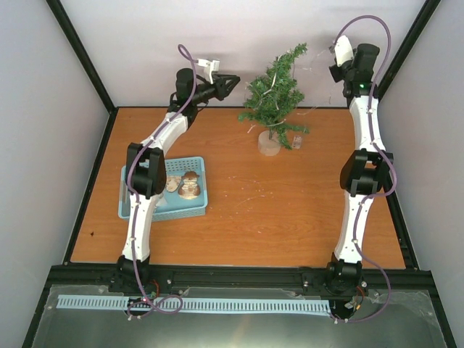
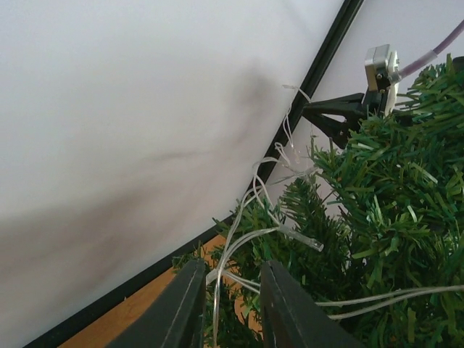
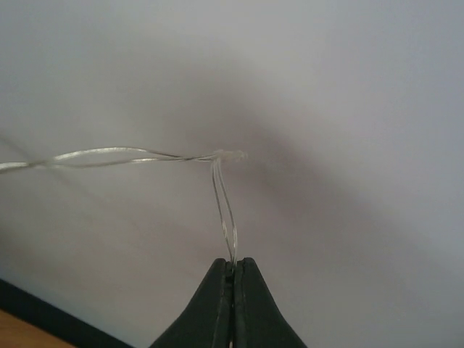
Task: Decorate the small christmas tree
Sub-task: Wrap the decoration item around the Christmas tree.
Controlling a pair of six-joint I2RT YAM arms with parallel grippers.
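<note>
Right wrist view: right gripper (image 3: 233, 264) pinches clear wire (image 3: 226, 210).

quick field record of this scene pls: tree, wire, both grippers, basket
tree: small christmas tree upright on a pale round base, far middle of the table
wire: thin clear wire draped on the tree's branches, one strand running off to the right
left gripper: left gripper open, fingers either side of wire strands at the tree
right gripper: right gripper shut on the wire, raised right of the tree
basket: blue basket near left, holding brownish items, kind unclear
</note>
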